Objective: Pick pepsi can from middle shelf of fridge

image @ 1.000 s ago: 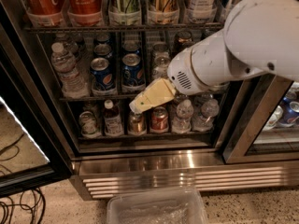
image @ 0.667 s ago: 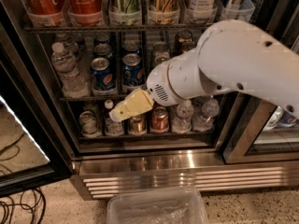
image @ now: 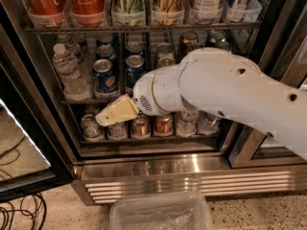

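Two blue cans stand on the middle shelf (image: 79,100) of the fridge (image: 158,169), left of centre. The pepsi can (image: 104,75) is the left one, beside a water bottle (image: 68,71). Just below it, the gripper (image: 109,116) points left, apart from the can; I cannot tell whether it is open or closed.

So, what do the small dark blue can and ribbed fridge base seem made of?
The small dark blue can: likely aluminium, glossy print, silver top. The ribbed fridge base: apparently stainless steel, brushed, with bright reflections. The cream hand hangs below the can.
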Controlling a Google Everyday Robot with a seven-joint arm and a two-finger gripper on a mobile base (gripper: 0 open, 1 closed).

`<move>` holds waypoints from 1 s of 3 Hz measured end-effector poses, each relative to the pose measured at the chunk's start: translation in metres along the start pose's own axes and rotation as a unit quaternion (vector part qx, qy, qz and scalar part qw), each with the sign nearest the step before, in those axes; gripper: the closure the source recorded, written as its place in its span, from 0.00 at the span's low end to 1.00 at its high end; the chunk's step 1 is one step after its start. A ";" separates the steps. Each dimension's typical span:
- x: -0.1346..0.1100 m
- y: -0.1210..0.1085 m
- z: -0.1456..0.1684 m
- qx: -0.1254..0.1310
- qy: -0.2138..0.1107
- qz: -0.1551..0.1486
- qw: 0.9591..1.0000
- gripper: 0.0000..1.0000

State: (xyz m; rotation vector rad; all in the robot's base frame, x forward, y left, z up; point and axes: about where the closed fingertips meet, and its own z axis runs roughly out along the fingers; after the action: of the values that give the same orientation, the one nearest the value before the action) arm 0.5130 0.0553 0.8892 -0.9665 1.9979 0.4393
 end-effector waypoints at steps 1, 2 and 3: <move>0.000 0.000 0.000 0.000 0.000 0.000 1.000 0.00; 0.006 0.001 0.010 0.004 -0.007 0.008 1.000 0.00; 0.021 0.001 0.029 0.017 -0.027 0.026 0.999 0.00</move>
State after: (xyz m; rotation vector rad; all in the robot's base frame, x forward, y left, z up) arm 0.5211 0.0636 0.8548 -0.8745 1.9795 0.4542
